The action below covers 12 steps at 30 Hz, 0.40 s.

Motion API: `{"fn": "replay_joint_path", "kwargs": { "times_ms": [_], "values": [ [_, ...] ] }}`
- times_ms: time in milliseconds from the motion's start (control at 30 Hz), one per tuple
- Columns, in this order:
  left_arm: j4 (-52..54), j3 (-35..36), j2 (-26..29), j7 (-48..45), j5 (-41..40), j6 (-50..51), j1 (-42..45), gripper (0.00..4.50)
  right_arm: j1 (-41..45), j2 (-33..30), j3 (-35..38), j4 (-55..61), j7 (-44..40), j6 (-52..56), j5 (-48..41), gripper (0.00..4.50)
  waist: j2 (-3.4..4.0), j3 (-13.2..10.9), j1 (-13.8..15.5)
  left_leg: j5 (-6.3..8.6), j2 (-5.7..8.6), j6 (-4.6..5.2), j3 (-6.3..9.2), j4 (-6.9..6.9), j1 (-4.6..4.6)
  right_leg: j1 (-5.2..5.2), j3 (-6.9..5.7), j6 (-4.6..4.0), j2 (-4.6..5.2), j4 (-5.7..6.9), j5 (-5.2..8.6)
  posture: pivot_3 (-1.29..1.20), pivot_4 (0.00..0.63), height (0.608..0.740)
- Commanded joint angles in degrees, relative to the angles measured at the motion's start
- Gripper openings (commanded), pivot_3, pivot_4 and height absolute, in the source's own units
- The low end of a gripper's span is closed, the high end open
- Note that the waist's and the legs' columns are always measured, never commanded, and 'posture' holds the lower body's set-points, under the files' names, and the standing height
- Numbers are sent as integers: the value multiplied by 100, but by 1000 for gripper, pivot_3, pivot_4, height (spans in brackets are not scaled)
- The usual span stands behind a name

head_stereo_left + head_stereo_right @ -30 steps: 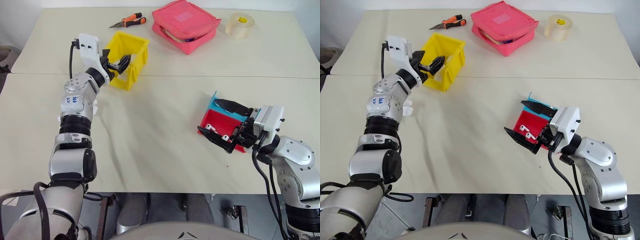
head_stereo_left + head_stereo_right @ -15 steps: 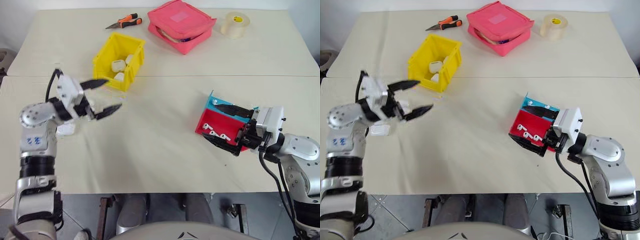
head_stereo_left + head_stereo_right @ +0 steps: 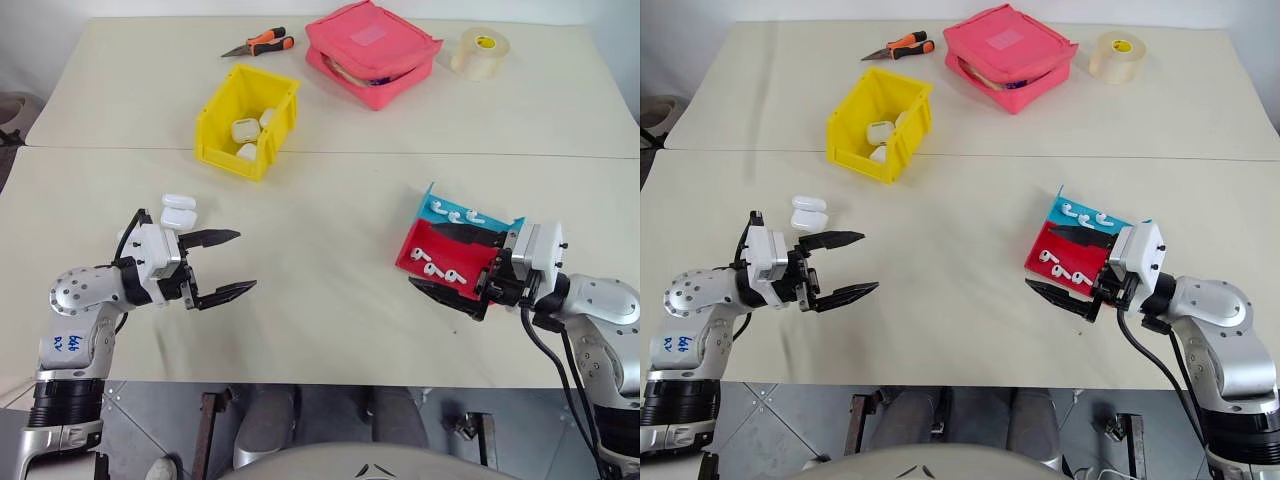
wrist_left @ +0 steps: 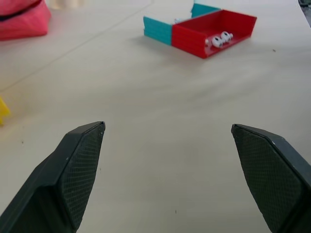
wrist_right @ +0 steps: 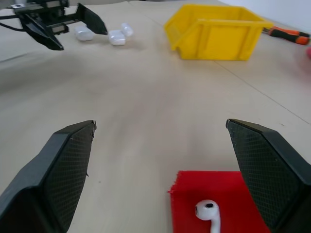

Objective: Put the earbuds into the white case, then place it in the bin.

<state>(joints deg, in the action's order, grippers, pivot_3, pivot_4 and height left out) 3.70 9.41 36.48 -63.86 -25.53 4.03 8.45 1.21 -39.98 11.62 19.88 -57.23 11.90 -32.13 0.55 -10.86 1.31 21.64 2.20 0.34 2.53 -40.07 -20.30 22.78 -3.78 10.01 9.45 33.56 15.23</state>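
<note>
Poised wide open and empty: left gripper (image 3: 222,266) near spare white cases (image 3: 177,211), right gripper (image 3: 450,264) straddling tray (image 3: 420,246) of earbuds (image 3: 437,267), apparently readying another pick for the bin (image 3: 222,125).

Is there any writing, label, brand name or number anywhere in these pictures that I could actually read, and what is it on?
Nothing here can be read with certainty.
Blue handwritten marks on the left arm: too blurred to read.
Dark mark on the yellow core of the tape roll: too small to read.
Pale patch on the pink pouch: no legible text.
Yellow bin, red-and-blue tray and white cases: no writing seen.
</note>
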Motion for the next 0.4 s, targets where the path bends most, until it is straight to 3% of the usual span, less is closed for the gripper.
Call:
{"fn": "replay_joint_path", "kwargs": {
  "times_ms": [33,400],
  "values": [
    [138,-18,-65,133,-89,19,161,4443,-83,-70,155,210,187,135,-9,4500,0,0,0,0,0,0,0,0,0,0,0,0,0,0,0,0,150,740],
    [-154,-24,-248,469,165,-448,636,4443,-173,-29,193,255,207,53,-44,4500,0,0,-1,0,2,0,-8,1,0,0,-1,0,0,-1,0,0,150,740]
  ]
}}
